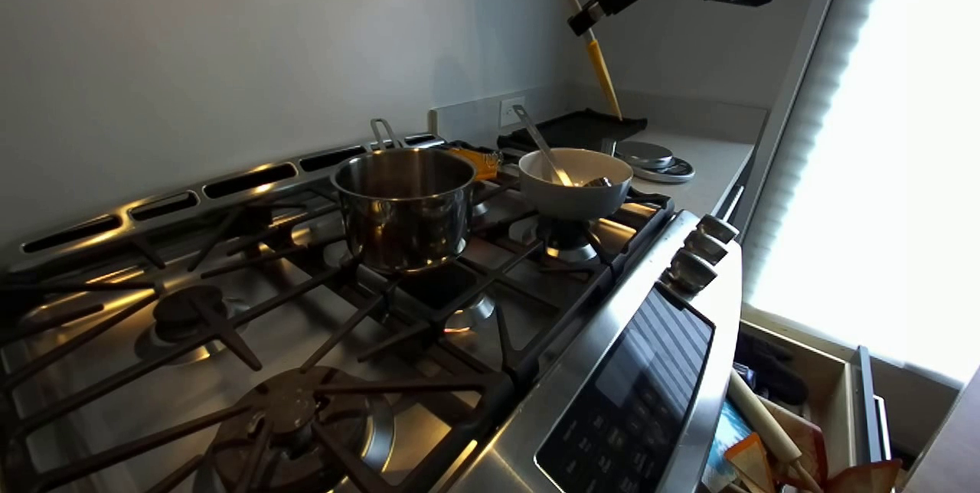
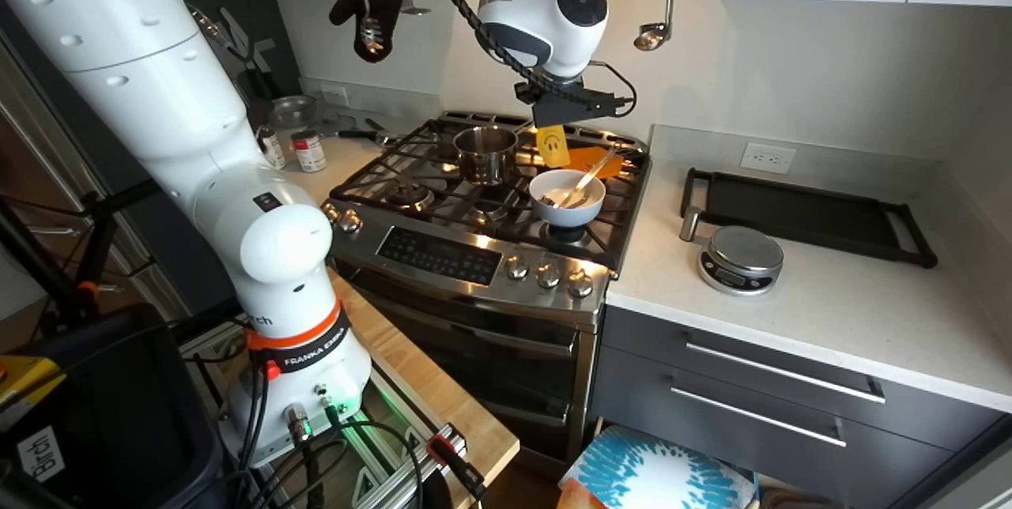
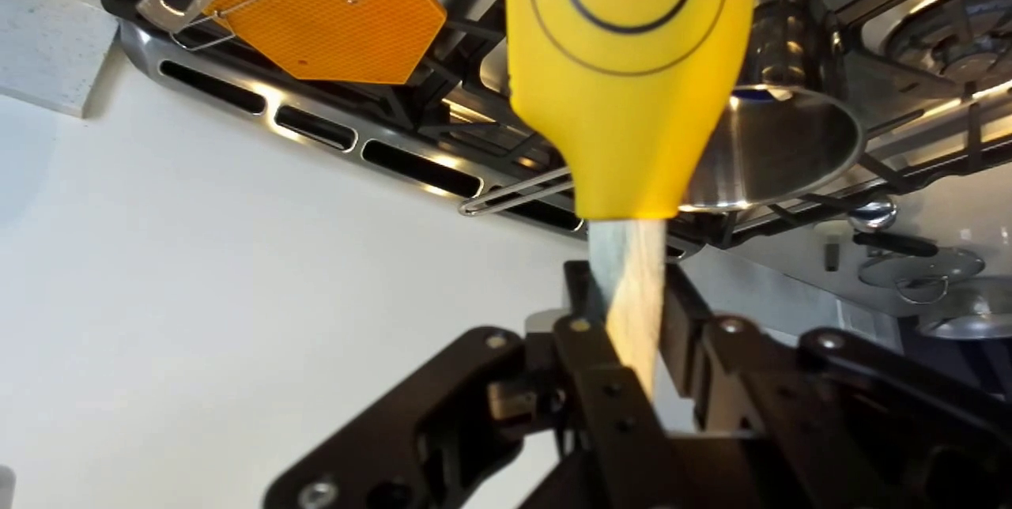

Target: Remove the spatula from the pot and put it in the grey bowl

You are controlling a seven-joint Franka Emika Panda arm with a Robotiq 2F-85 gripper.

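The spatula (image 3: 632, 114) is held in the air, outside the pot (image 1: 406, 233) and apart from the grey bowl (image 2: 567, 214); in an exterior view its head (image 1: 604, 79) is seen tilted downward. Its slim, straight handle is pinched between the fingers (image 3: 686, 327) just behind the head. The head is flat, smooth and bright yellow, printed with a dark-lined smiling face inside a thin circle, and is narrowed through rounded shoulders to a short neck. Along the handle, pale wood grain is shown.

The pot, round and straight-sided, is made of shiny steel in which warm coppery light is reflected; its looped handle is turned toward the far wall (image 3: 237, 256). The grey bowl is placed nearer and to the right, smooth outside and paler within, and a long metal utensil (image 1: 536, 133) is set aslant inside it. Both are carried by the black bar grates (image 1: 406, 384) of a steel stove (image 2: 506, 295). Beyond the grey bowl, an orange mat (image 3: 340, 39) with straight-cut edges and a fine grid texture is seen. On the pale tabletop (image 2: 854, 311) to the right, a black rectangular tray (image 2: 798, 213) is placed far, and a round scale (image 2: 742, 256) with a metal plate nearer.
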